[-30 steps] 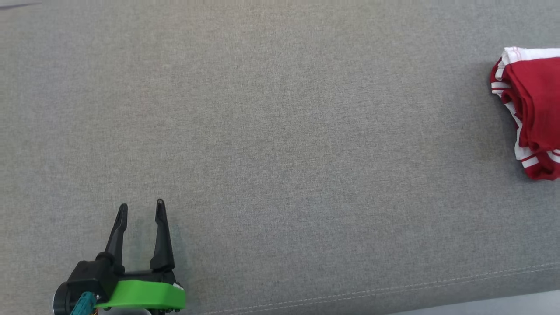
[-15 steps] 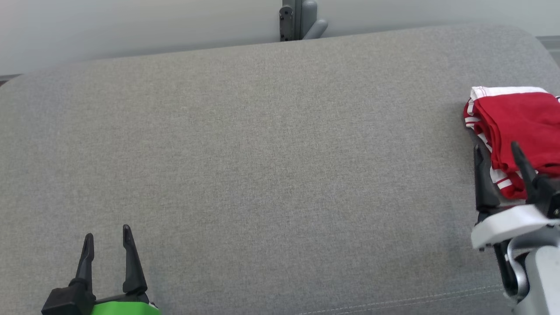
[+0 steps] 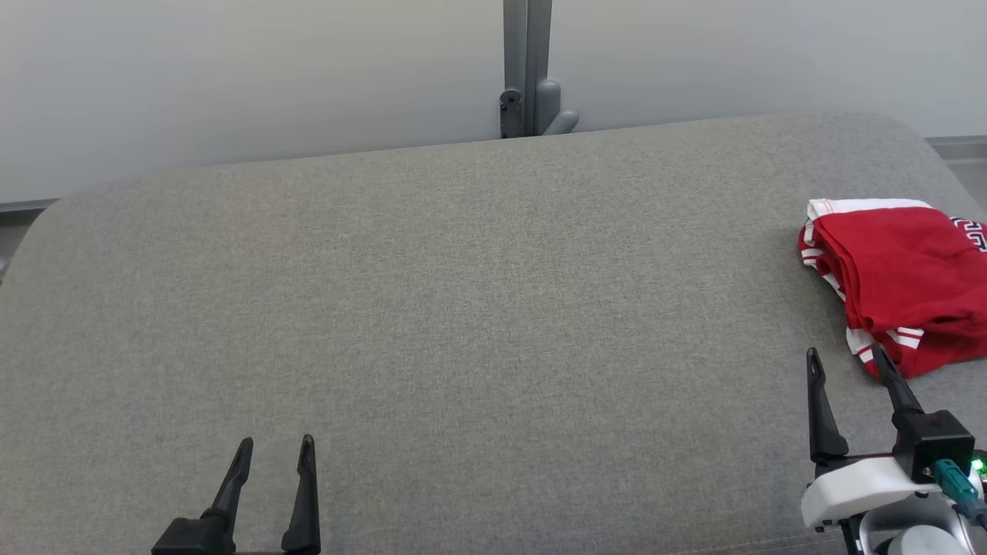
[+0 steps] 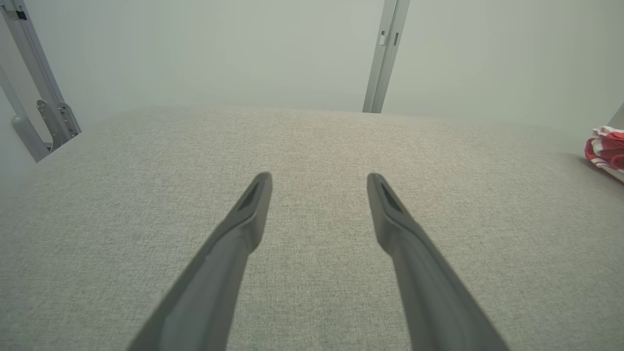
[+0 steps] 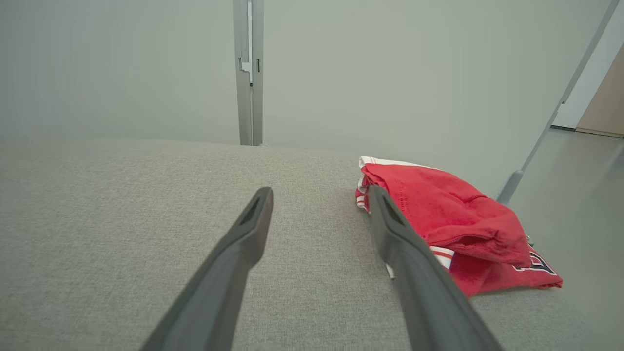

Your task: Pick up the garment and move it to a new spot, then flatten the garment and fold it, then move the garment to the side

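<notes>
- Head view: the left gripper (image 3: 277, 441) sits low at the lower left, its two dark fingers pointing up the grey padded surface (image 3: 463, 308) and spread apart with nothing between them.
- The right gripper (image 3: 844, 353) stands at the lower right on its white mount, jaws wide and empty. The tip of its outer finger just overlaps the near corner of the folded red-and-white garment (image 3: 902, 270), which lies at the surface's right edge.
- Compared with half a second ago, the whole picture has shifted. The camera has tipped up, so more of the wall and the grey post (image 3: 527, 69) shows, and the left gripper's green mount has dropped out of frame.
- Left wrist view: the left gripper (image 4: 319, 178) hovers over bare fabric, fingers wide. The garment (image 4: 604, 148) is well apart, at the far right edge.
- Right wrist view: the right gripper (image 5: 320, 191) is spread wide, holding nothing. Its right-hand finger crosses in front of the garment's (image 5: 438, 209) left edge; I cannot tell whether it touches.
</notes>
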You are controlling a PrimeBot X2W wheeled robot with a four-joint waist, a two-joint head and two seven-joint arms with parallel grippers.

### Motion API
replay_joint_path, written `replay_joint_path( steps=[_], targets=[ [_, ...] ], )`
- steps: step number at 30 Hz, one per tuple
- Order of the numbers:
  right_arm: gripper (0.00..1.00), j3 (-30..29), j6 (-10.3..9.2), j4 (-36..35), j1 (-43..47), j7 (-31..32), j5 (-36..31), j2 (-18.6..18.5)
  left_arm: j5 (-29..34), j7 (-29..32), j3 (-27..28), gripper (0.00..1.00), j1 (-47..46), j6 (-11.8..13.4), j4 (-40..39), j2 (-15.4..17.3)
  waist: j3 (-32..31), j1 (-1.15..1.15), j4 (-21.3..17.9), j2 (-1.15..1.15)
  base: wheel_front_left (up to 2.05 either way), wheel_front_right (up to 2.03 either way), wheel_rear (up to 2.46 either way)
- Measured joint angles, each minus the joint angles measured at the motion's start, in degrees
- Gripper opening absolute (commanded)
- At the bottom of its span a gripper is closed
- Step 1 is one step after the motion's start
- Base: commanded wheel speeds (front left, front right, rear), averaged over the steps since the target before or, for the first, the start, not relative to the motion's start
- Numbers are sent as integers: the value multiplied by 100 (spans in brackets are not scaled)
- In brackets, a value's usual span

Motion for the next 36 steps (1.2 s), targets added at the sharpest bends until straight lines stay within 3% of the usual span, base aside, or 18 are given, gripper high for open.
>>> replay_joint_path(
  steps=[9, 36],
  targets=[
    [100, -197, 0, 54, 130, -1, -161, 44, -73, 0, -46, 100, -18, -56, 177, 9, -102, 0, -60, 0, 0, 0, 0],
    [100, -70, 1, 160, 90, 4, -377, 86, -105, 0, -4, 100, 18, -65, 336, -7, -108, 0, -19, 0, 0, 0, 0]
  ],
)
